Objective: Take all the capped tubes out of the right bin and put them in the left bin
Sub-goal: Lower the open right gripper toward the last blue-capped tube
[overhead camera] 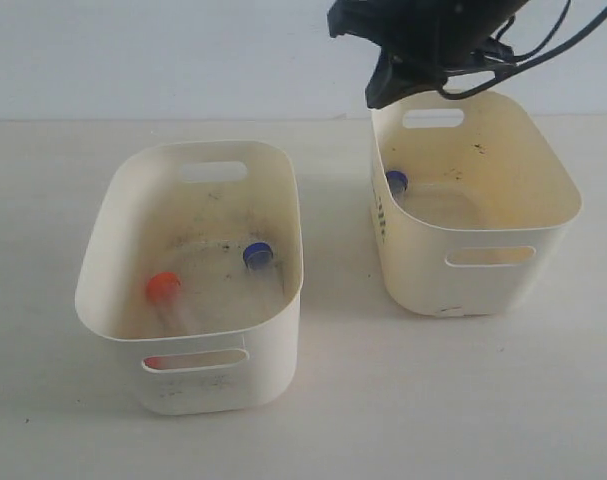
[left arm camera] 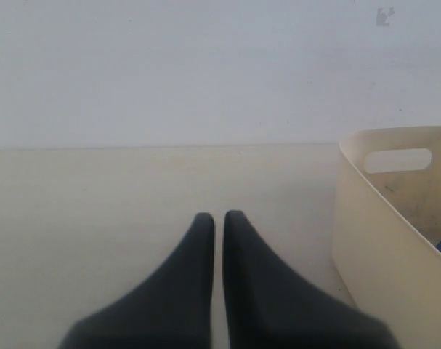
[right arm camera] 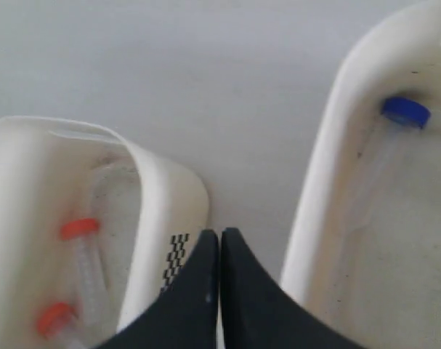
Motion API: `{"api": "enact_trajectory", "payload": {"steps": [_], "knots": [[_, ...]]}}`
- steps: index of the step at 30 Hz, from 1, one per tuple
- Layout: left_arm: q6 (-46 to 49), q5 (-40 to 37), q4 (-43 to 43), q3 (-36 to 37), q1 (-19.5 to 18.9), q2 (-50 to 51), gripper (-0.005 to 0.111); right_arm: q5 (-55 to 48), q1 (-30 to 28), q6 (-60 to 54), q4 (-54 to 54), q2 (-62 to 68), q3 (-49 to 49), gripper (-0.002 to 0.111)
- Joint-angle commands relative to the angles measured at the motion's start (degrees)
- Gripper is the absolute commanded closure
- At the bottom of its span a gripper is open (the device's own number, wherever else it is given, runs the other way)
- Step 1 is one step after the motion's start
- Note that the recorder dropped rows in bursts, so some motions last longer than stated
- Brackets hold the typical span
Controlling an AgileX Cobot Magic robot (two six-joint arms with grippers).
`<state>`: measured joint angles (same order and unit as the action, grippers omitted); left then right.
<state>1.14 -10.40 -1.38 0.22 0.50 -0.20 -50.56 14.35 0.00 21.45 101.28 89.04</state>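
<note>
The one blue-capped tube point(overhead camera: 396, 181) I see in the right bin point(overhead camera: 503, 285) lies against the wall facing the left bin point(overhead camera: 273, 375). Its cap points to the far edge of the worktop point(overhead camera: 343, 430) and its body runs back toward the near edge. It sits ahead and right of my right gripper point(right arm camera: 220, 236), the nearer one, whose fingers are pressed together on nothing. My left gripper point(left arm camera: 219, 216) is likewise closed and empty. There is no legible writing, only a small black print point(overhead camera: 380, 215) on each bin.

No text legible; checkered print point(right arm camera: 176, 256) seems mere pattern.
</note>
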Motion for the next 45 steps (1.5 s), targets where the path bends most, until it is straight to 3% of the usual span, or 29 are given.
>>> {"api": "enact_trajectory", "payload": {"steps": [1, 9, 40, 42, 45], "knots": [[-0.2, 0.6, -0.1, -0.2, 0.1, 0.2, 0.103, -2.1, -4.2, -0.5, 0.0, 2.3, 0.2, 0.108], [-0.2, 0.6, -0.1, -0.2, 0.1, 0.2, 0.103, -6.1, -10.3, -7.1, 9.2, 7.4, 0.2, 0.108], [-0.2, 0.6, -0.1, -0.2, 0.1, 0.2, 0.103, -1.3, -13.2, -9.2, 14.1, 18.7, 0.2, 0.108], [-0.2, 0.6, -0.1, -0.2, 0.1, 0.2, 0.103, -1.5, -13.2, -9.1, 14.0, 20.1, 0.2, 0.101], [-0.2, 0.6, -0.1, -0.2, 0.1, 0.2, 0.103, -0.8, -13.2, -9.1, 14.2, 20.9, 0.2, 0.075]]}}
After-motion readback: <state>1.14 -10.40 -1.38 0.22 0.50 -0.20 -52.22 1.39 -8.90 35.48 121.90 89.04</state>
